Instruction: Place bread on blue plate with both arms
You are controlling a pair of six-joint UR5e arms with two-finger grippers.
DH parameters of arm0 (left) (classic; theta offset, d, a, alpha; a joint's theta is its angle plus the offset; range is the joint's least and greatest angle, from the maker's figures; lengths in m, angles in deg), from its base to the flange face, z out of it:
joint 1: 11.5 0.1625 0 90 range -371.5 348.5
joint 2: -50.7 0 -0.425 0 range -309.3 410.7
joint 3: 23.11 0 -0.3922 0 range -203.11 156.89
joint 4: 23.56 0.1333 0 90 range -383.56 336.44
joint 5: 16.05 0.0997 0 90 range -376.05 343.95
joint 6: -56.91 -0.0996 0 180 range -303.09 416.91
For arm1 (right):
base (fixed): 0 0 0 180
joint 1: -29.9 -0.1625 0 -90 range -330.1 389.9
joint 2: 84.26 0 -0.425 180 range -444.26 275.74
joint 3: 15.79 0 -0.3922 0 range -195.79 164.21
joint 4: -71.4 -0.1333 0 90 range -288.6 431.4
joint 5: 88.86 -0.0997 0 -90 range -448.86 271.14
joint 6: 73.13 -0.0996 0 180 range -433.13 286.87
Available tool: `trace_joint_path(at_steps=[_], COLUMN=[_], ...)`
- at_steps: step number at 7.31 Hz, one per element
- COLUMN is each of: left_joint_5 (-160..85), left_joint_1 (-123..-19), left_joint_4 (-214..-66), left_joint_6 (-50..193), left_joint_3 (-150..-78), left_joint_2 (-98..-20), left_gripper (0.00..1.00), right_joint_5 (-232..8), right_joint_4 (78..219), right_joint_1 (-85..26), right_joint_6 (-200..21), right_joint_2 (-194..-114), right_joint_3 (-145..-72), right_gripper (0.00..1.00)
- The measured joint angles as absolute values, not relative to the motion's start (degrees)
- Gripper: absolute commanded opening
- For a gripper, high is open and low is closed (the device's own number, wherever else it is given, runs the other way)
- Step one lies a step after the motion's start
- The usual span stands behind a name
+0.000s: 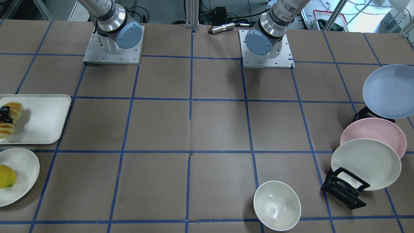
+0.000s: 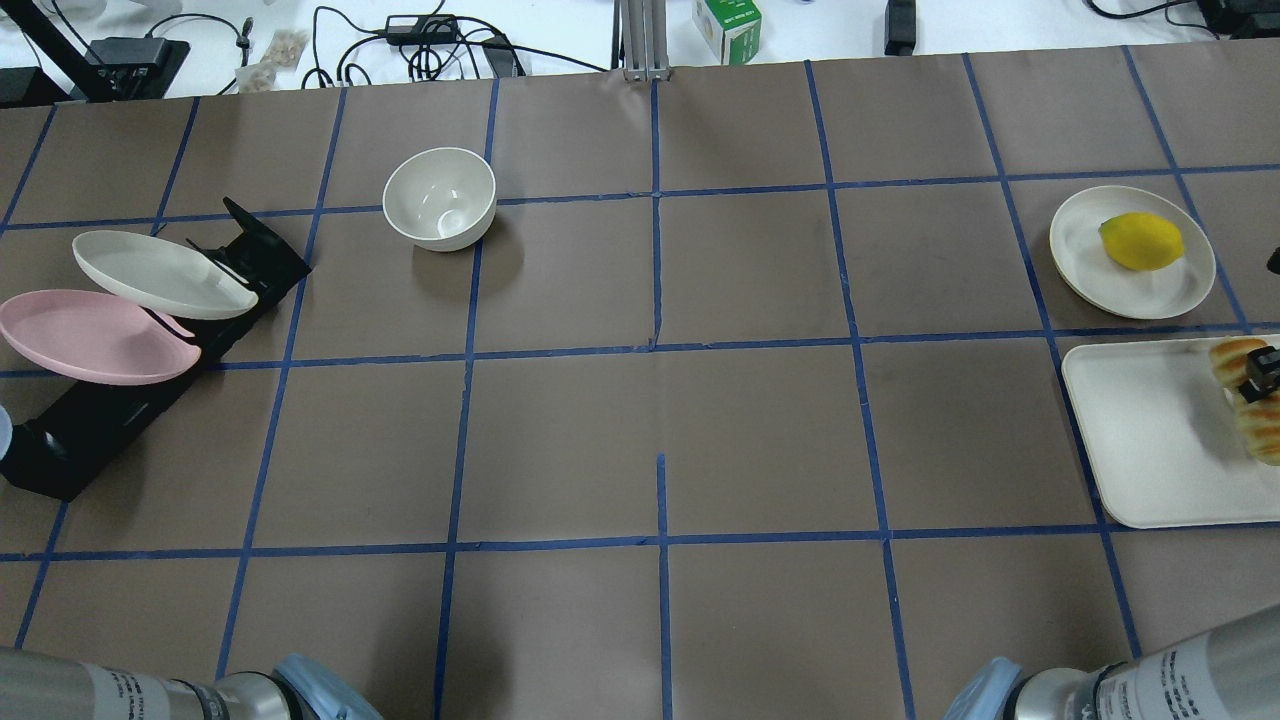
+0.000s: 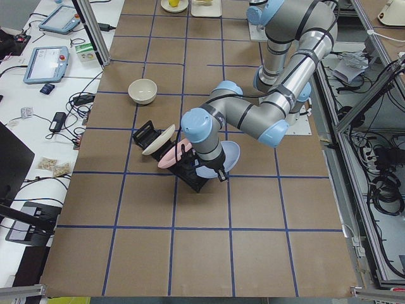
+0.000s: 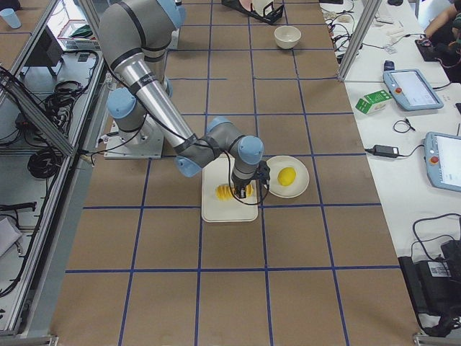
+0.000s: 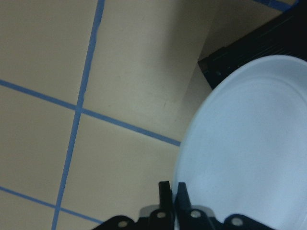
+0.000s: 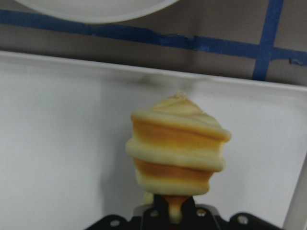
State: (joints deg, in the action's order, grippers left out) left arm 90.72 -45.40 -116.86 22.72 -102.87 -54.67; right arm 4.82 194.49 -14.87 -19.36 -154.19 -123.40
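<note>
- Left end effector (image 5: 172,190) — narrow, pinching the rim of the blue plate (image 5: 249,143), at the left edge of the worktop (image 2: 660,420), beside the black rack (image 2: 90,425).
- Right end effector (image 6: 175,212) — clamped on the bread (image 6: 177,148), over the cream tray (image 2: 1140,430) at the right edge.

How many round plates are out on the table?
4. The blue plate is pinched at its rim by the left gripper; a pink plate and a cream plate lean in the rack; a white plate holds the lemon at the opposite end. None seem hidden.
</note>
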Motion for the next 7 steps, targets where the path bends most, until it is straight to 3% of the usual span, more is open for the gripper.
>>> trace_joint_path(at_steps=[3, 7], left_joint_5=[88.15, 76.36], left_joint_1=[-49.22, -69.54], left_joint_4=[-124.26, -123.32], left_joint_6=[24.46, 48.82], left_joint_3=[-99.79, -100.88], left_joint_2=[-50.13, -50.21], left_gripper=[0.0, 0.0], right_joint_5=[5.39, 5.15], right_joint_4=[192.06, 183.82], right_joint_1=[-16.67, -20.57], right_joint_6=[-20.86, -25.34], right_joint_2=[-157.94, -162.19], right_joint_3=[-123.29, -120.45], right_gripper=[0.07, 0.07])
